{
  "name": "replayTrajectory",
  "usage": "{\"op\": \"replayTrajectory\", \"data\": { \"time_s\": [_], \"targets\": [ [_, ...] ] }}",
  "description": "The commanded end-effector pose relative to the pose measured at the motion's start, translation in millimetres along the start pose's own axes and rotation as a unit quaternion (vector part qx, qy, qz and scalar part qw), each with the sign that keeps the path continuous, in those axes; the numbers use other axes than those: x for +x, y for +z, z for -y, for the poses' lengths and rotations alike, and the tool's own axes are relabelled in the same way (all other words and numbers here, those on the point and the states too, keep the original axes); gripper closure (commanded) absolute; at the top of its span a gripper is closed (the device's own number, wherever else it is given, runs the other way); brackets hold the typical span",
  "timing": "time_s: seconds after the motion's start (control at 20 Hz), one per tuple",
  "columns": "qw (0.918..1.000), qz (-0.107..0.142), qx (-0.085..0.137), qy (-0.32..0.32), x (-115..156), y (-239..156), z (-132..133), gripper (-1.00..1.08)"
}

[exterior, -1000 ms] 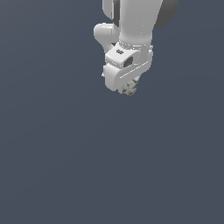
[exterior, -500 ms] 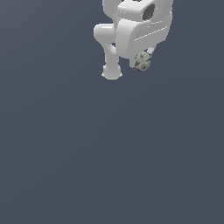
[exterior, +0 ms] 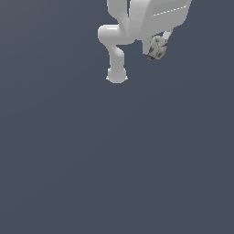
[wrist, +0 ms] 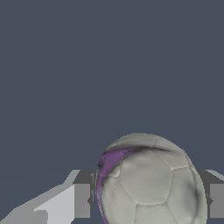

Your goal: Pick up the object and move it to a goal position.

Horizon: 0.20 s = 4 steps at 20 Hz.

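Closest to the wrist camera, our gripper pinches the object, a panelled grey ball with a purple streak, between both pads. We should carry it steadily, well above the plain grey floor.

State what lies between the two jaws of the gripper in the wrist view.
The object, a roundish grey-beige ball with a purple streak, fills the gap between the jaws of the gripper. The wrist view shows this; the exterior view shows the object under the arm.
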<state>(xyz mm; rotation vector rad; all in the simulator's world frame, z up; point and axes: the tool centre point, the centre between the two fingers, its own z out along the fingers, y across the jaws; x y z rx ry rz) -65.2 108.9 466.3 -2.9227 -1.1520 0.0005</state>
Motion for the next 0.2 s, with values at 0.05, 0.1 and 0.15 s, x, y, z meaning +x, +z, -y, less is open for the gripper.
{"op": "replayTrajectory", "data": {
  "time_s": [0.05,0.1,0.15],
  "targets": [
    [1.0000,0.000,0.000,0.000,1.1,-4.8,1.0,1.08],
    [1.0000,0.000,0.000,0.000,1.3,-4.6,0.8,1.08],
    [1.0000,0.000,0.000,0.000,1.4,-4.4,0.6,1.08]
  ]
}}
